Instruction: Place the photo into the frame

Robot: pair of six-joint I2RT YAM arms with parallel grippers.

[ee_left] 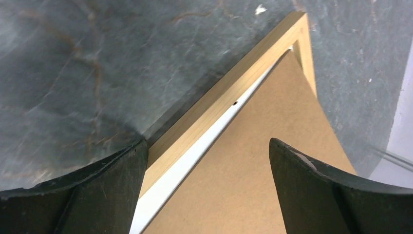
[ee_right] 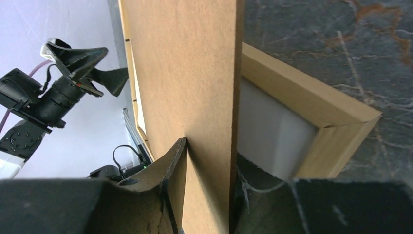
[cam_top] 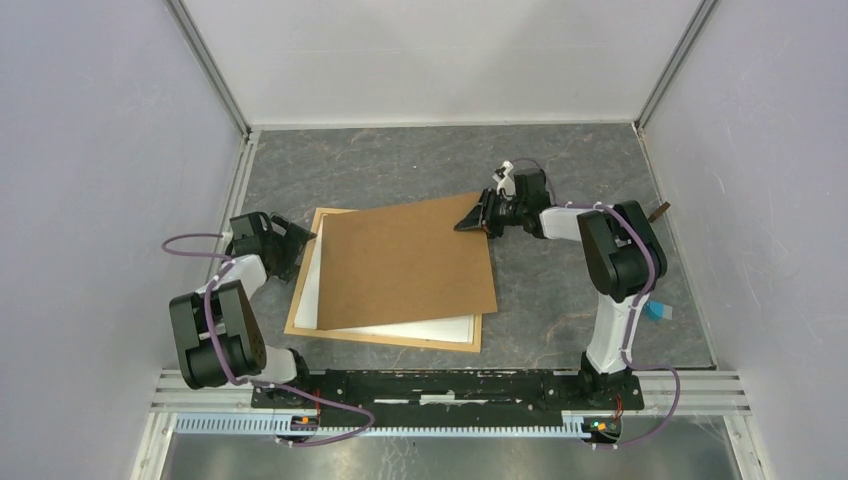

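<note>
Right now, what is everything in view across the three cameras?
frame: one, light wood, flat on the table, centre-left
white sheet: one, white, lying inside the frame
backing board: one, brown, skewed on top of the frame
photo: printed side not seen in any view
blue item: one, small, beside the right arm
brown item: one, small, at the right wall
table: one, dark grey marbled
left gripper: open, over the frame's far left corner
right gripper: part open around the backing board's far right corner

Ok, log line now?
right fingers: part open around plain brown backing board corner | left fingers: open near thin light wooden frame | photo: unseen
</note>
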